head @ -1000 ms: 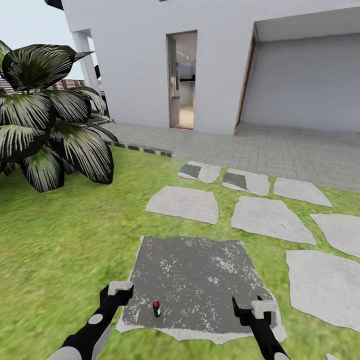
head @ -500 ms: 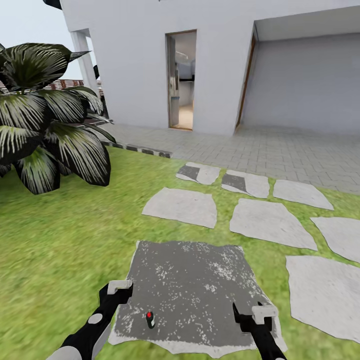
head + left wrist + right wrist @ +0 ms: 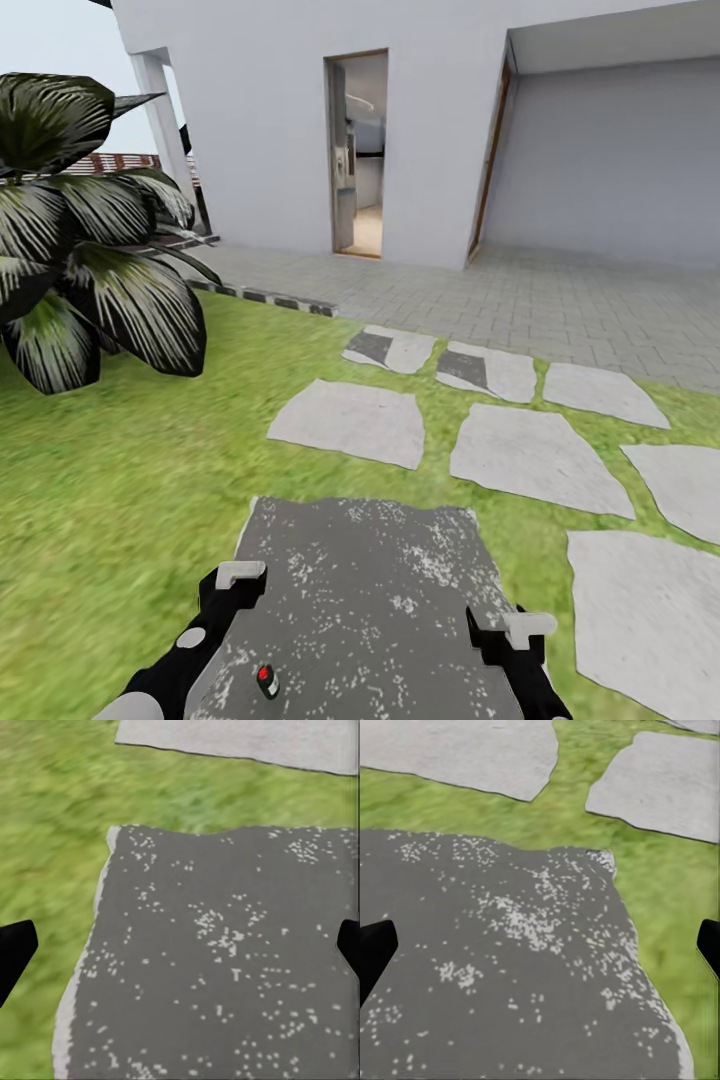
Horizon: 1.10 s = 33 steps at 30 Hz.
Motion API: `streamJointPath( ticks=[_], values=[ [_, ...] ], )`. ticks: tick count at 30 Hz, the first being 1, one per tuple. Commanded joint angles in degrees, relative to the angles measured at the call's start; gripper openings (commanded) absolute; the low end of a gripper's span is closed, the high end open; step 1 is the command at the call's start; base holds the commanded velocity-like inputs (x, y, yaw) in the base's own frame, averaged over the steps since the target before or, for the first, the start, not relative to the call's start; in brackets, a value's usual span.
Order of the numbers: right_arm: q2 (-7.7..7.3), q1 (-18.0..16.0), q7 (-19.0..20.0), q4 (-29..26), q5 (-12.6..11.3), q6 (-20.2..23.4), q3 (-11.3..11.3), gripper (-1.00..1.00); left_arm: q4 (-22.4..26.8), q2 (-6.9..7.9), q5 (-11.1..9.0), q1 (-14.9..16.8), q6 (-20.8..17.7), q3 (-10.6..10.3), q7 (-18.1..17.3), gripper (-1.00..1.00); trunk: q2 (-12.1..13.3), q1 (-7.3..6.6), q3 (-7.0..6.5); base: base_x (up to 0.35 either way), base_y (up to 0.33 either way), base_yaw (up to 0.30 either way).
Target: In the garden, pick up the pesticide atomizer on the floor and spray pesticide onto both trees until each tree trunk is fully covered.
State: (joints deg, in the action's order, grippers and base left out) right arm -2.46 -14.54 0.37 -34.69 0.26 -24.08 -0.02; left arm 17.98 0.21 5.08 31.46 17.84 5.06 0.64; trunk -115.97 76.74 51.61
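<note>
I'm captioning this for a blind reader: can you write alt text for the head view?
A tiny dark, red-topped pesticide atomizer stands on a dark speckled stone slab between the open left gripper and open right gripper. Beyond lie grass, pale stepping stones and a white house.

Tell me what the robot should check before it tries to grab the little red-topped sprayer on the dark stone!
1. Sprayer in sight: ok. The pesticide atomizer stands on the dark speckled stone, low in the head view.
2. Left claw open: ok. Its fingers sit far apart at the edges of the left wrist view.
3. Right claw open and empty: ok, its fingers spread wide too.
4. Which claw is closer: ok. The sprayer stands nearer the left one.
5. Claw lined up over the sprayer: not ok. It sits closer to the robot than both claws.
6. Sprayer standing upright: ok.
</note>
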Motion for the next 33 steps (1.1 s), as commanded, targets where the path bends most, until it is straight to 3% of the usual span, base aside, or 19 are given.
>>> streamJointPath(
  ticks=[1,16,33],
  values=[
    [0.00,0.01,0.00,-0.01,0.00,0.00,0.00,1.00,-0.01,-0.01,0.00,0.00,0.00,0.01,-0.01,1.00,0.00,0.00,0.00,0.223,-0.176,0.000],
    [0.00,0.03,-0.01,-0.29,0.00,-0.03,0.10,1.00,-0.13,-0.05,-0.16,-0.02,1.89,0.05,-0.04,1.00,0.00,0.00,0.00,0.041,-0.031,0.000],
    [0.00,0.03,-0.01,-0.64,-0.12,-0.04,-0.02,1.00,-0.21,-0.05,-0.51,0.00,1.77,0.30,0.15,1.00,-6.82,3.73,4.29,0.000,0.000,0.000]
  ],
)
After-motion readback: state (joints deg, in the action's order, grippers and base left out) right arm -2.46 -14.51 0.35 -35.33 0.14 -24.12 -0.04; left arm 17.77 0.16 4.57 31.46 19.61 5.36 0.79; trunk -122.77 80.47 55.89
